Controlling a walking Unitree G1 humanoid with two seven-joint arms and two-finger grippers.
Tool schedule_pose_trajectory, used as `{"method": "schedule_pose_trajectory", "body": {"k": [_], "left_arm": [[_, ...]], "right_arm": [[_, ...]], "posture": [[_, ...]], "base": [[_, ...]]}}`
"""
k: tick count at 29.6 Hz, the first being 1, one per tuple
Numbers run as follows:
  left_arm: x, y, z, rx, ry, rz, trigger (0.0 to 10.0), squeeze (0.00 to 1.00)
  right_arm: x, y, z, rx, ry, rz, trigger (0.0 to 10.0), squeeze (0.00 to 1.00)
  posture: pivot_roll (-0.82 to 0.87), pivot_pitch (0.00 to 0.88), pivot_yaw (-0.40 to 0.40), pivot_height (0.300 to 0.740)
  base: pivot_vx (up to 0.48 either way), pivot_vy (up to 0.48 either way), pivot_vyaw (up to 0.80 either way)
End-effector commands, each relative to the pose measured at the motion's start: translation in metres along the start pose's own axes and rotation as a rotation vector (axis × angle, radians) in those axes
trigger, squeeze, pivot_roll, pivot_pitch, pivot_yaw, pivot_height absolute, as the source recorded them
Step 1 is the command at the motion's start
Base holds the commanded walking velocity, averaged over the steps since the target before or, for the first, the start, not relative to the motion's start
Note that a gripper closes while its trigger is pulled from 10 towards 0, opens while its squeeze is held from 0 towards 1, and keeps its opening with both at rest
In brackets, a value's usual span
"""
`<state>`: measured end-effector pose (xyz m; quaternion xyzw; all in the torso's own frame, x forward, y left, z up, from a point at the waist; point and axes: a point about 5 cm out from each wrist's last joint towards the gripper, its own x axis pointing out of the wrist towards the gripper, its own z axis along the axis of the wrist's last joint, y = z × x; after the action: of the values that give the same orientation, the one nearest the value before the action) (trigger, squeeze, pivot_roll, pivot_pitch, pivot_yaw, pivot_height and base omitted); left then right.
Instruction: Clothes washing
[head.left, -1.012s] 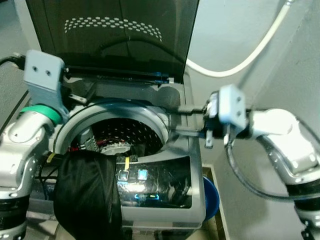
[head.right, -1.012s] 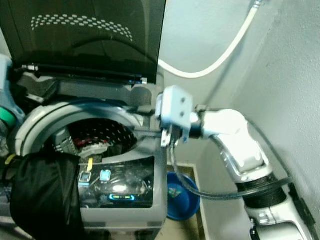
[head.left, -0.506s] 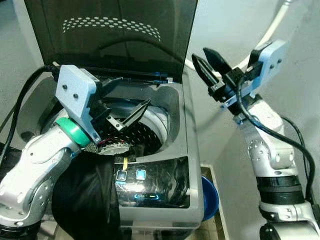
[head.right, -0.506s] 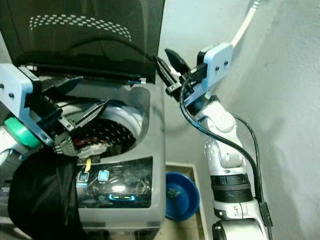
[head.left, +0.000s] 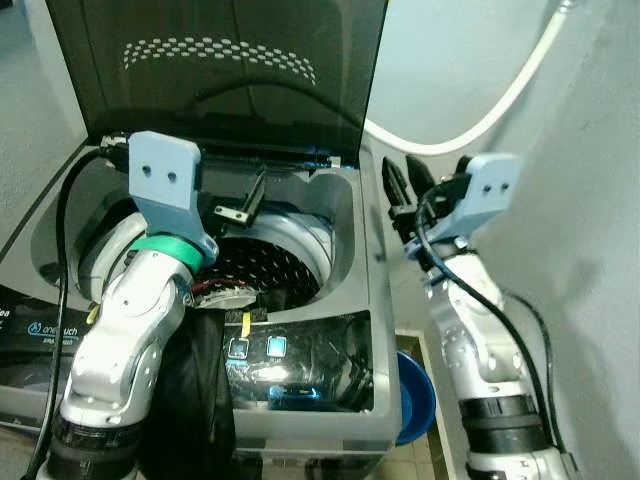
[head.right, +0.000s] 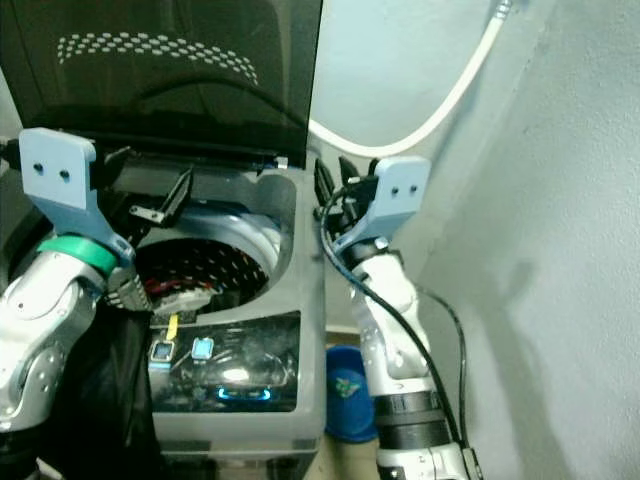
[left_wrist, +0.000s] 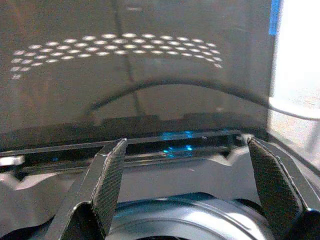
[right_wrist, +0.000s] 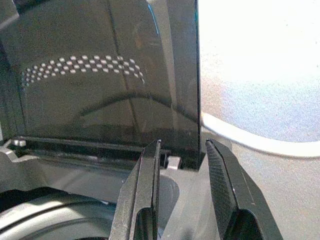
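- Clothes (head.left: 225, 292) lie low in the drum of the washing machine (head.left: 330, 340), red and dark pieces against the holed wall.
- Dark lid (head.left: 215, 70) stands upright behind the drum, its long edge running side to side.
- Left gripper (head.left: 245, 205) hovers over the drum's back rim, jaws spread wide and empty; the laundry is below it.
- Right gripper (head.left: 408, 190) sits beside the lid's right edge, jaws narrowly apart, empty, likely nearer for closing.
- Black garment (head.left: 195, 400) hangs over the machine's front left.
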<state>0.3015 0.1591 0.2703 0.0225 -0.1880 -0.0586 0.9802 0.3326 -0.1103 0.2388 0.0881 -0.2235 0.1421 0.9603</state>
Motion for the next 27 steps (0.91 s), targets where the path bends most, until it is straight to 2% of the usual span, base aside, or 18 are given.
{"method": "schedule_pose_trajectory", "body": {"k": [1, 19, 27], "left_arm": [[0.0012, 0.0033, -0.0023, -0.010, 0.014, 0.021, 10.0, 0.00], [0.0046, 0.0023, -0.0052, 0.003, 0.002, 0.071, 10.0, 0.00], [0.0062, 0.0006, -0.0060, 0.006, 0.002, 0.066, 10.0, 0.00]], "right_arm": [[-0.0029, -0.0003, -0.0041, -0.006, 0.010, -0.020, 10.0, 0.00], [-0.0029, 0.0046, -0.0056, -0.025, 0.009, -0.048, 10.0, 0.00], [-0.0028, 0.0036, -0.0069, -0.041, 0.016, -0.048, 10.0, 0.00]], "posture": [[0.17, 0.000, -0.008, 0.740], [0.16, 0.000, -0.013, 0.740], [0.16, 0.000, -0.014, 0.740]], "base": [[0.000, 0.000, 0.00], [0.000, 0.000, 0.00], [-0.301, 0.000, 0.00]]}}
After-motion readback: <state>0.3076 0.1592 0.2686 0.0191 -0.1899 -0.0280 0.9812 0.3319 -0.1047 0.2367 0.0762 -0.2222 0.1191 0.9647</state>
